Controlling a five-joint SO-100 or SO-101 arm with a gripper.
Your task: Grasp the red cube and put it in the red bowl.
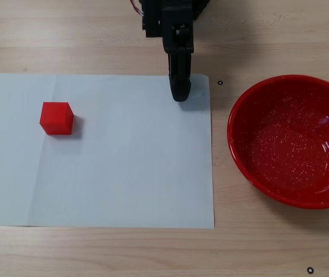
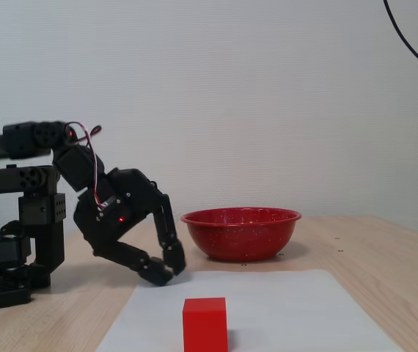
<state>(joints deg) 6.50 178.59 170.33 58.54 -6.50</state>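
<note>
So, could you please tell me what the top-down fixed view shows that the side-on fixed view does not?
Only the top-down view shows the whole white paper sheet, the white speckles inside the glossy round red bowl, and how far the small matte red cube lies from the black hand. Only the side view shows the folded black arm, its base, the white wall, and the hand hanging low over the sheet's far edge with its tips together. Both show cube, bowl, hand, sheet and wooden table.

One fixed view looks straight down on the paper sheet (image 1: 124, 161); the other sits low at table height (close in), facing the wall. Both share the bowl (image 1: 242, 156) (image 2: 240, 238).
</note>
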